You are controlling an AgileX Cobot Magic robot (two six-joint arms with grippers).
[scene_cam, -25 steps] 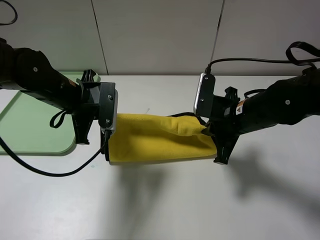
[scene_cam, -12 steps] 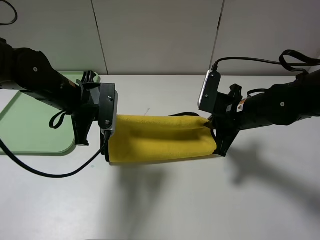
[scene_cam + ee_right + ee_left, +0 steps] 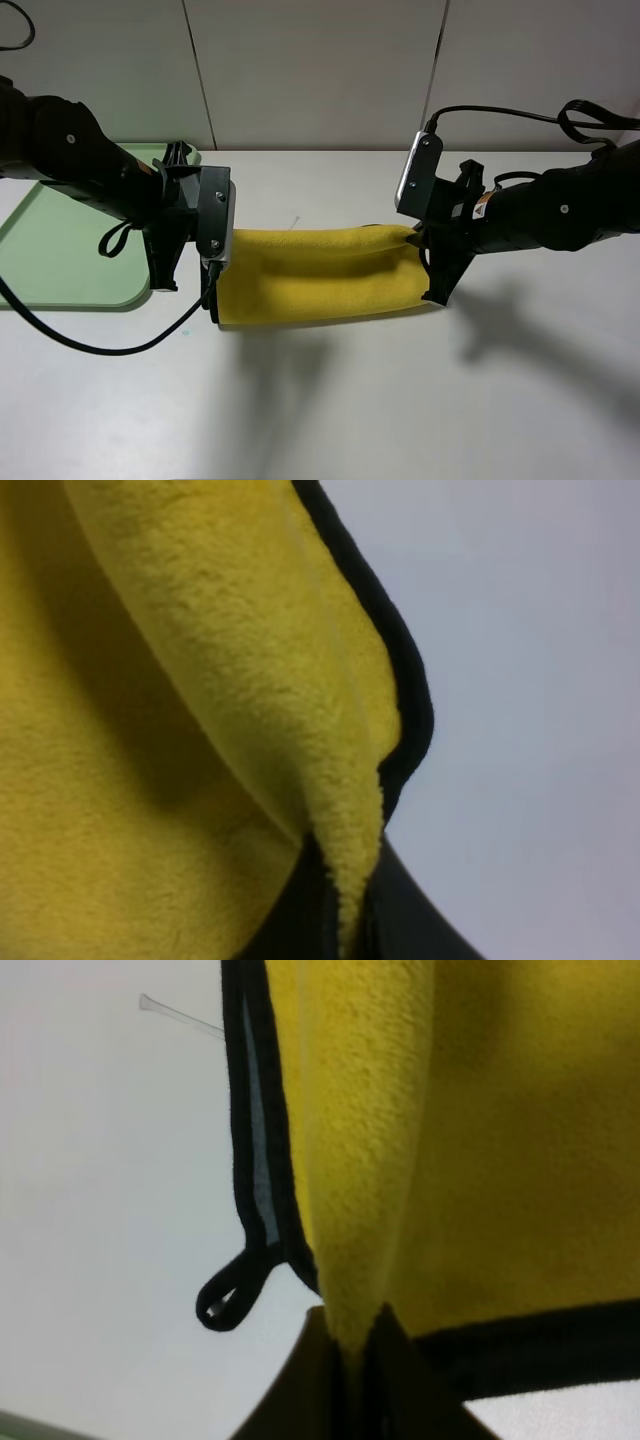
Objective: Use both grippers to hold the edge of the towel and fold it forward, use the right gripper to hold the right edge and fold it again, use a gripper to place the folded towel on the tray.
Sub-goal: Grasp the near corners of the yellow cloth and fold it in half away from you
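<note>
The yellow towel (image 3: 315, 275) hangs stretched between my two grippers over the white table, doubled over into a long band. My left gripper (image 3: 212, 268) is shut on the towel's left end; the left wrist view shows the yellow cloth (image 3: 400, 1160) pinched between the jaws, with its black-trimmed edge (image 3: 250, 1140) and small corner loop (image 3: 225, 1295) hanging free. My right gripper (image 3: 425, 250) is shut on the right end; the right wrist view shows a fold of cloth (image 3: 250, 680) pinched in the jaws, with the black edge (image 3: 400, 680) beside it. The mint-green tray (image 3: 60, 250) lies at the far left.
The white table (image 3: 400, 400) extends in front of the towel and to the right. A white panelled wall (image 3: 320, 70) stands behind. Black cables (image 3: 90, 340) trail from the left arm over the tray's corner and the table.
My right gripper has moved back with the towel's right end, pulling the cloth taut and smoothing out the sag. The left gripper has stayed in place.
</note>
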